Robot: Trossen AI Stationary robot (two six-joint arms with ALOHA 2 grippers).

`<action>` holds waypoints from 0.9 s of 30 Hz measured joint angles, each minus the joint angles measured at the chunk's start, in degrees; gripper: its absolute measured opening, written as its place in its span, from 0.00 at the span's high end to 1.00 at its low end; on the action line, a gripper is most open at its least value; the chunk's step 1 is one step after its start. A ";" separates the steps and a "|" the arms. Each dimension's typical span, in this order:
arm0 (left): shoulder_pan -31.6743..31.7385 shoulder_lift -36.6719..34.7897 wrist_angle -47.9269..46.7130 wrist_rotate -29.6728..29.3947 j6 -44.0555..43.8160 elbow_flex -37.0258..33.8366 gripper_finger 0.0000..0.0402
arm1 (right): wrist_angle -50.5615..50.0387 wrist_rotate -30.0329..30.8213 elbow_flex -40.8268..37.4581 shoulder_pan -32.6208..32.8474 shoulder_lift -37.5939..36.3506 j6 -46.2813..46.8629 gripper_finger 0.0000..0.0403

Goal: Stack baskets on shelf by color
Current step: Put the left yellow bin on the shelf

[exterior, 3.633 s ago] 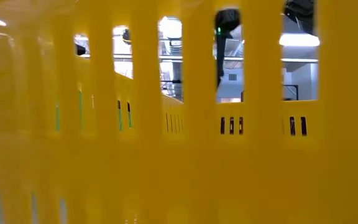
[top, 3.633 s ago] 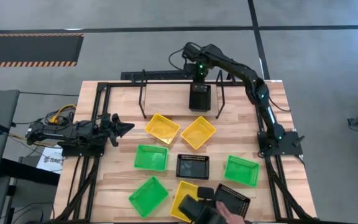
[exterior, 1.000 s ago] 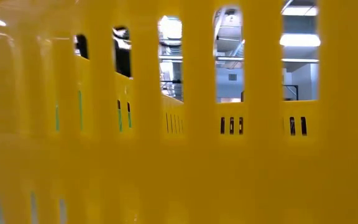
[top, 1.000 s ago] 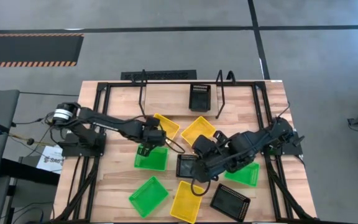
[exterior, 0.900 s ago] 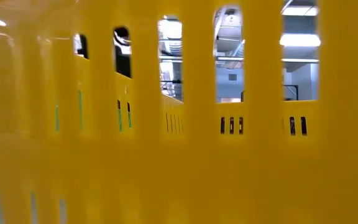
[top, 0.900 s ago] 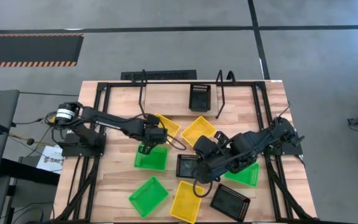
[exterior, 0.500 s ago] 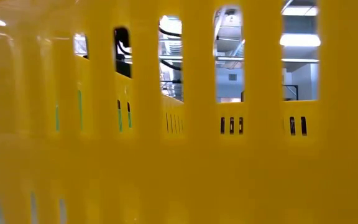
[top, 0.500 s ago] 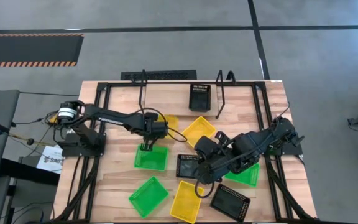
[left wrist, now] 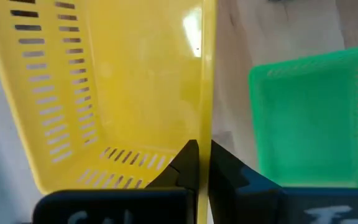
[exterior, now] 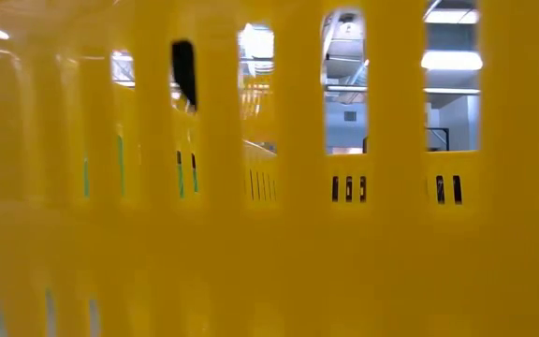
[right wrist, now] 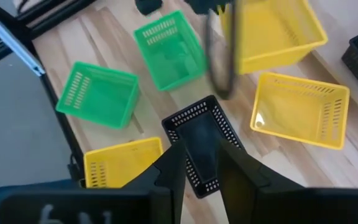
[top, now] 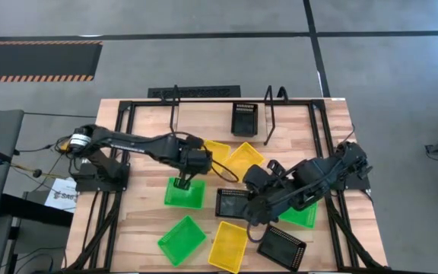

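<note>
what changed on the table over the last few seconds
The left claw swung in from the table's left edge and shut on the wall of a yellow basket, lifting it. The right claw left the shelf and came up over the middle black basket. The black basket on the shelf stayed put; one near-edge black basket shifted slightly.

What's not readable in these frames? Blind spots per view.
- Low view: a yellow basket against the lens hides nearly the whole table.
- High view: the right gripper covers part of the middle black basket; contact unclear.
- High view: the left gripper hides where it pinches its yellow basket.
- Left wrist view: the green basket is cut off by the edge.
</note>
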 joint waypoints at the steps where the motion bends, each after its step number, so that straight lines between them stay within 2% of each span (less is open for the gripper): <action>1: -0.40 0.00 -1.99 -1.51 1.87 2.09 1.00 | 0.01 0.03 -0.01 0.24 -0.59 -0.10 0.74; 6: 0.90 -0.06 -7.47 -6.53 11.48 7.61 1.00 | 0.02 1.04 -0.01 1.26 -4.10 -0.16 0.77; 11: 4.56 0.81 -9.07 -5.68 23.98 7.82 1.00 | 0.02 2.01 -0.01 2.66 -7.77 -0.31 0.80; 15: 7.59 3.85 -9.54 -5.71 30.18 7.77 1.00 | 0.04 2.16 -0.01 3.74 -10.26 -0.35 0.82; 22: 11.05 11.07 -10.19 -7.58 36.76 7.74 1.00 | 0.04 3.44 -0.01 5.63 -11.85 -0.46 0.82; 27: 13.60 13.24 -10.10 -9.07 34.32 7.77 1.00 | 0.02 3.50 -0.01 6.32 -11.68 -0.46 0.82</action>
